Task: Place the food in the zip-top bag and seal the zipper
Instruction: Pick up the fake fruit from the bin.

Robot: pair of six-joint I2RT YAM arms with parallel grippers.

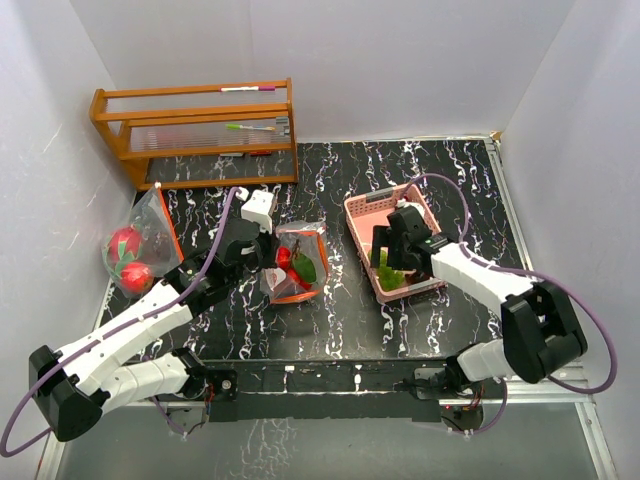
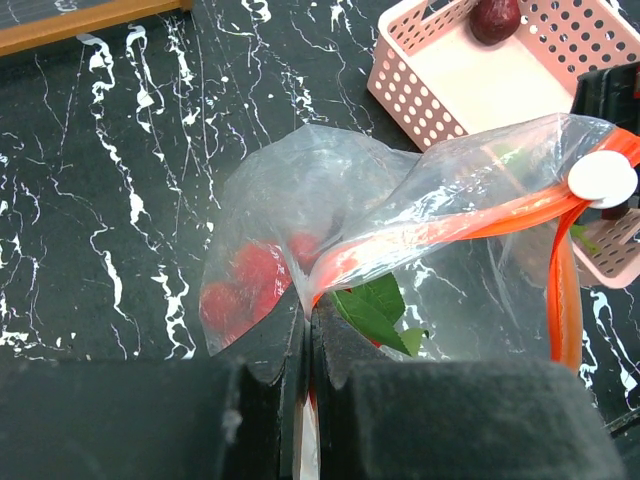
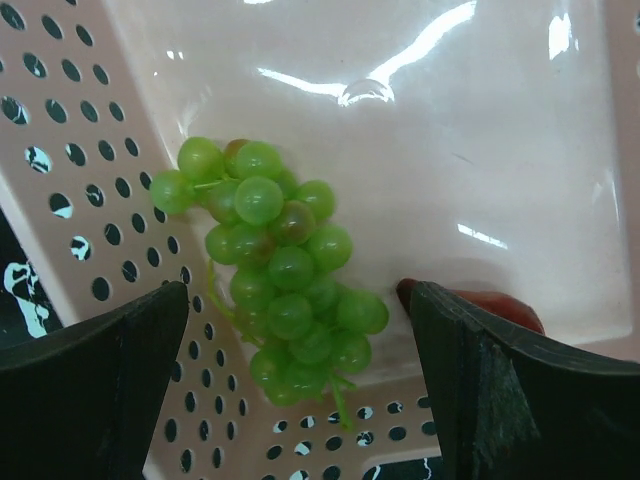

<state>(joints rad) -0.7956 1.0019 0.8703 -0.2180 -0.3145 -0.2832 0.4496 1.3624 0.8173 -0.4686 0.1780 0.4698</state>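
White-veined black marble tabletop (image 1: 350,320), walled in white, with a slatted wooden rack (image 1: 195,130) at its far left corner. The left arm stretches forward from its base, forearm high over the table, and its left gripper (image 2: 305,320) is clamped tight on the rim of a clear plastic zip-top bag (image 2: 330,200) at the table's centre. The bag's orange zipper strip (image 2: 480,220) runs away from the fingers to a round white slider (image 2: 602,178), and its mouth stands apart. Red round fruits (image 2: 250,280) and a green leaf (image 2: 375,305) lie inside. The right arm bends at the elbow and angles leftward, wrist tipped down into a pink perforated plastic basket (image 1: 360,205). Its right gripper (image 3: 298,290) is spread wide and grips nothing, hanging over a bunch of green grapes (image 3: 285,265) on the basket floor, against the perforated wall. A dark red round fruit (image 3: 490,305) lies beside one finger.
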